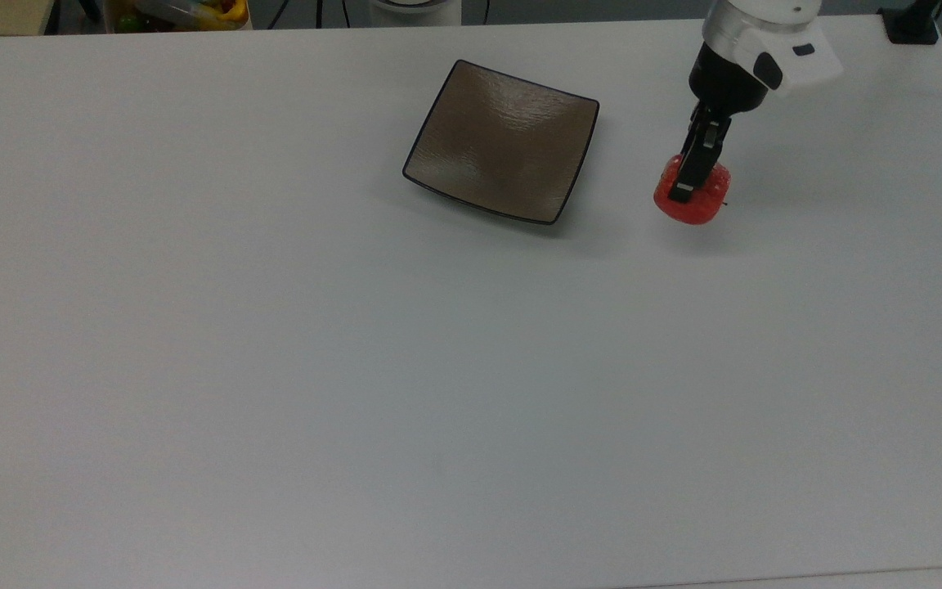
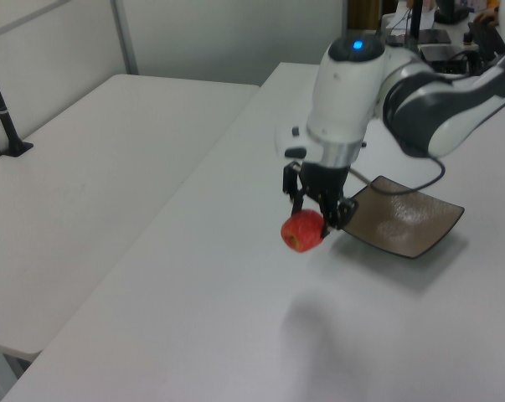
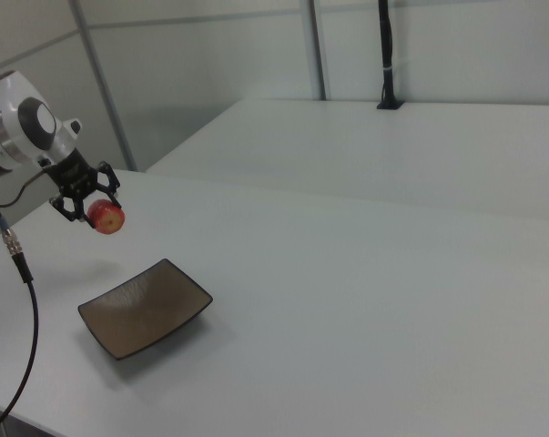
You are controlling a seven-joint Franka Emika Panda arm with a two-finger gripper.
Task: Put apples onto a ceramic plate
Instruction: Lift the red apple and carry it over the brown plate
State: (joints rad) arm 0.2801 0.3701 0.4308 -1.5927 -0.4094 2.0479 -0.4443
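1. The white table (image 1: 275, 368) spreads across nearly the whole top view, and in the left view and the right view it runs from the foreground toward the back of the frame.
2. A second white table (image 3: 420, 146) stands behind it in the upper middle of the right view, with a dark post (image 3: 384, 55) rising from its far edge; in the left view it lies at the left of the frame.
3. My white arm (image 2: 352, 92) comes in from the upper right of the left view, with a blue light glowing on its top; in the top view it sits at the upper right corner, and in the right view at the far left edge.
4. The ceramic plate (image 1: 504, 139), square, brown-grey and black-rimmed, rests flat on the table, upper centre in the top view, lower left in the right view and centre right in the left view.
5. My gripper (image 2: 317, 208) is clamped on the apple, one black finger on each side of it.
6. The red apple (image 1: 692, 196) hangs in my grip above the table, off its surface, just to the top view's right of the plate and not over it; its faint shadow falls on the table below it in the left view.
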